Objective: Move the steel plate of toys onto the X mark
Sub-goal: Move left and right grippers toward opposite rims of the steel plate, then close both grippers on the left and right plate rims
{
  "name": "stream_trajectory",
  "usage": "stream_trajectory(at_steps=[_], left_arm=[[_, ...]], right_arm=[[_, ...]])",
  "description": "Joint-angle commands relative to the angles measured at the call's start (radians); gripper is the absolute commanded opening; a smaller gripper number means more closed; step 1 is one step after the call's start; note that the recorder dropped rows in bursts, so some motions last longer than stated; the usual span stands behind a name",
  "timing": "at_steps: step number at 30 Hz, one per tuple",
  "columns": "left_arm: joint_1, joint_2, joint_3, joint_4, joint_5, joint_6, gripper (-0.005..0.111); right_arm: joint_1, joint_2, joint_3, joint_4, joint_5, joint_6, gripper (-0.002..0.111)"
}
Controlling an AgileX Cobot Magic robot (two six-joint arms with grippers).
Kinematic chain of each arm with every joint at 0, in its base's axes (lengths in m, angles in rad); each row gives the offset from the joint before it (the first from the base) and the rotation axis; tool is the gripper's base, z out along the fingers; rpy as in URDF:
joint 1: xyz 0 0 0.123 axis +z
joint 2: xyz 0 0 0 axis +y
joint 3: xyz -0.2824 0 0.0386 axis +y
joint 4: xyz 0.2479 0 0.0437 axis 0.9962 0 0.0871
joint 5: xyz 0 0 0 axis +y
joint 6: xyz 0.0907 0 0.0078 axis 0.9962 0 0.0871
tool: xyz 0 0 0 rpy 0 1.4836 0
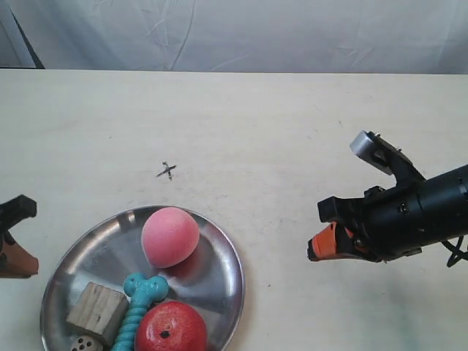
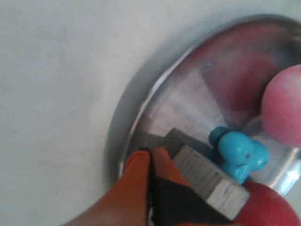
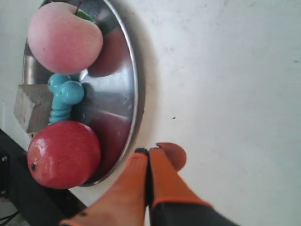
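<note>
The steel plate (image 1: 219, 252) lies by the bench's near edge, with the X mark (image 1: 167, 171) just beyond its rim toward the far edge. The left pincer (image 2: 149, 157) at the rim and the right pincer (image 3: 149, 155) beside the opposite rim both have their fingers together, empty. Slow, even nudging from both sides should keep the toys (image 1: 170, 235) aboard.

The steel plate (image 1: 219, 281) sits at lower left, carrying the pink ball (image 1: 170, 236), red ball (image 1: 170, 329), turquoise bone (image 1: 139, 307), wooden cube (image 1: 97, 313) and die (image 1: 86, 344). The X mark (image 1: 167, 171) lies above it, clear of the rim. A black arm (image 1: 417, 216) enters from the right edge.
</note>
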Motion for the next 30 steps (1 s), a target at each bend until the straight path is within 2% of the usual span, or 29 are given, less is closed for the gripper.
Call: stream_trajectory(at_steps=[1,8,11,13,15,17,19,21,30], left_arm=[[0.006,0.060,0.014,0.018,-0.011,0.027,0.000],[0.002,0.071,0.014,0.018,-0.054,0.096,0.001],[0.002,0.071,0.014,0.024,-0.065,0.096,0.009],[0.002,0.071,0.014,0.028,-0.068,0.098,0.019],[0.002,0.073,0.014,0.028,-0.073,0.114,0.030],[0.002,0.082,0.018,0.024,-0.088,0.114,0.038],[0.002,0.097,0.030,0.021,-0.098,0.114,0.039],[0.002,0.120,0.039,-0.001,-0.113,0.120,0.039],[0.002,0.200,0.041,-0.112,-0.102,0.228,0.039]], right_arm=[[0.038,0.028,-0.007,0.007,-0.046,-0.019,0.001],[0.182,0.107,-0.007,0.014,-0.147,-0.021,0.001],[0.208,0.138,-0.007,0.019,-0.167,-0.021,0.001],[0.210,0.152,-0.007,0.031,-0.171,-0.023,0.003],[0.210,0.165,-0.007,0.044,-0.180,-0.023,0.013],[0.210,0.177,-0.007,0.067,-0.204,-0.023,0.031],[0.210,0.189,-0.007,0.086,-0.222,-0.023,0.047],[0.210,0.201,-0.007,0.104,-0.235,-0.023,0.055],[0.210,0.269,-0.007,0.312,-0.211,-0.222,0.037]])
